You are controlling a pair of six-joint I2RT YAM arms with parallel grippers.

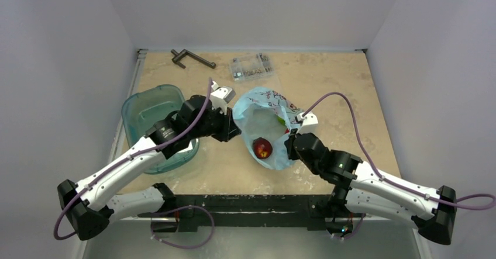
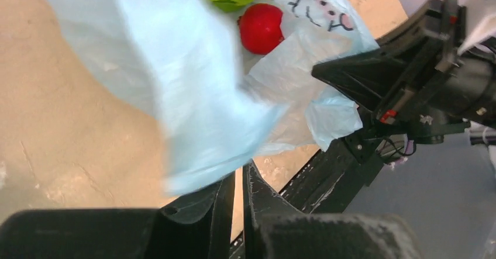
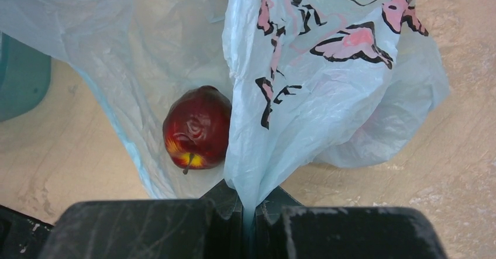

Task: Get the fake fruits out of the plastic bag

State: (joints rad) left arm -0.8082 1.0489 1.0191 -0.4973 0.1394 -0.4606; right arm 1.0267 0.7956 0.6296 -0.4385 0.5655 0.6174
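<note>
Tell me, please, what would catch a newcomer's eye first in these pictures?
A light-blue plastic bag lies open in the middle of the table, pinched at its edge by the right gripper. A dark red apple sits inside it. A teal tub stands to its left.

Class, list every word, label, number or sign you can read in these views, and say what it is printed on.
No text can be read in any view.
On the plastic bag: black and pink printed marks, not legible as words.
On the clear parts box: too small to show any label.
</note>
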